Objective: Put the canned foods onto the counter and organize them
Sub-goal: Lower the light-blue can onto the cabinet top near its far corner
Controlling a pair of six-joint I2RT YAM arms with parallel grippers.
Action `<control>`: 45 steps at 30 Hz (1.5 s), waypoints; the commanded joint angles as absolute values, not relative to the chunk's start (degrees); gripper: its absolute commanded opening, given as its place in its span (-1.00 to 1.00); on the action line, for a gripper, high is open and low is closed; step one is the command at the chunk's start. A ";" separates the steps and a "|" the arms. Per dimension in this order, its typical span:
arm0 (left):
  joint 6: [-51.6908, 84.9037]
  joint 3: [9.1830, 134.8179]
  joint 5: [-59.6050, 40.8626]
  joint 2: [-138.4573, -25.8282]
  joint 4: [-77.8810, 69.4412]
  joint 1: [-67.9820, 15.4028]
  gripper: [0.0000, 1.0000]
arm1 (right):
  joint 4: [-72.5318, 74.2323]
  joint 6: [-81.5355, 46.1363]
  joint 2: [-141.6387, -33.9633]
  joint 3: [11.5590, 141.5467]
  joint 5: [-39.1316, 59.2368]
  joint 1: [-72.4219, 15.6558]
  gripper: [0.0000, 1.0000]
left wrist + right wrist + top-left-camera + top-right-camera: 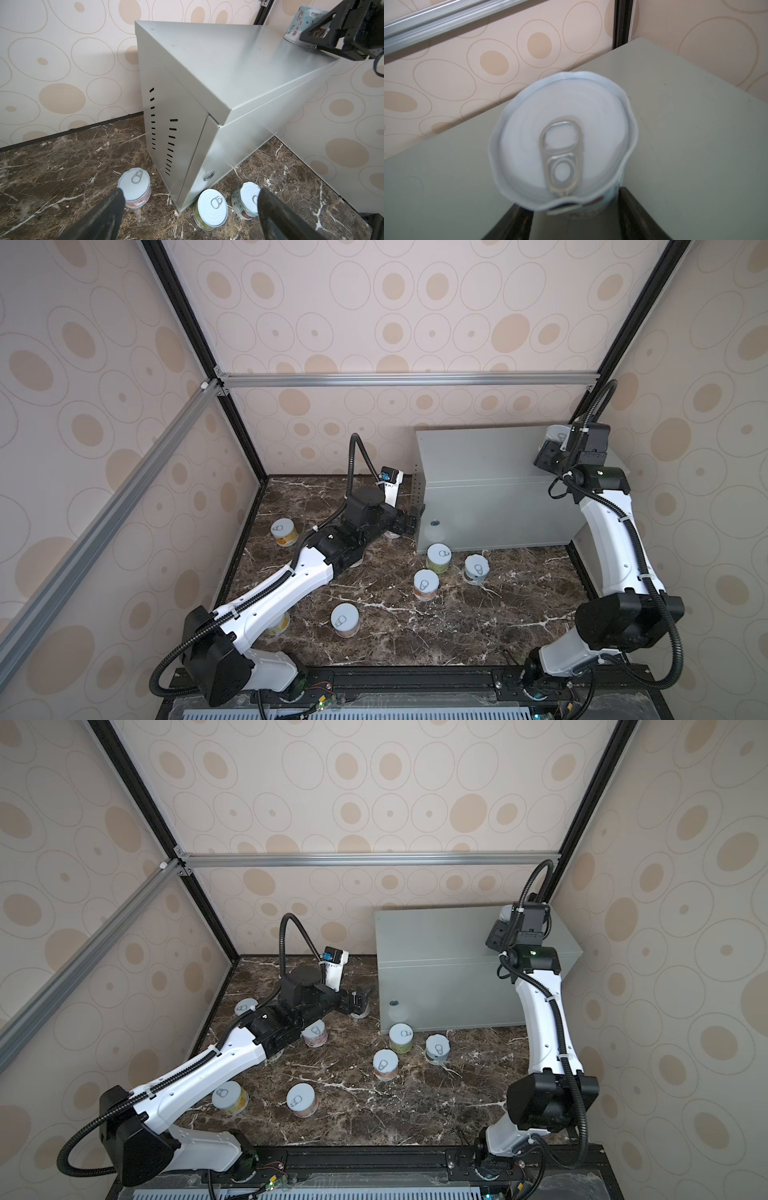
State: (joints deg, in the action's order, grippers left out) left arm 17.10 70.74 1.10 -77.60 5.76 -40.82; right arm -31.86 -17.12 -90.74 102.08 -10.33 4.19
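Near edge of the dark marble table [415, 639]: tin with orange-pink label [345, 620]. Stands upright, lid up, axis vertical. Just beside it, yellow-labelled tin [229, 1096]: shows its whole lid in a top view; elsewhere mostly covered by the left arm.

Mid table: orange-labelled tin [426, 585], green-labelled tin [438, 558], light-blue tin [476, 568]. All upright, lids up; the last two near the cabinet front. Label print legible in the left wrist view only.

Under the left forearm: pinkish tin [314, 1033], clear in a top view.

Far left of the table: second yellow tin [284, 531], upright, well apart from the rest.

Left pincer [191, 194]: fingers spread wide, nothing between. Hangs high beside the cabinet's slotted side. Pink-labelled tin [135, 188] on the table well below the fingers, upright; both top views show only its rim.

Farthest: grey cabinet [478, 464], flat top. Blue-labelled tin [562, 141] on the far right corner of that top, upright. Pull-tab runs from the lid's centre toward the pincer, per the right wrist view alone. Right pincer [571, 199]: one finger on either side of this tin, close; clamped or not, cannot tell.
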 commanded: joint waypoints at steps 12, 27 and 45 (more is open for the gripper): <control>19.05 70.56 -1.22 -77.44 3.82 -40.14 0.98 | -33.11 -17.31 -86.74 100.68 -7.10 4.05 0.76; 19.34 69.68 -2.20 -76.90 3.51 -40.08 0.99 | -33.38 -22.09 -84.43 96.79 -8.25 4.13 -0.41; 19.86 69.39 -2.68 -78.17 2.64 -39.93 0.98 | -25.82 -21.45 -88.44 96.43 -10.37 4.25 -0.71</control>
State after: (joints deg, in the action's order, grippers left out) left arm 19.05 69.34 -2.11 -77.80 3.79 -40.49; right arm -28.25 -21.91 -87.15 96.90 -10.48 4.21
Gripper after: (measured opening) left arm 0.992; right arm 0.146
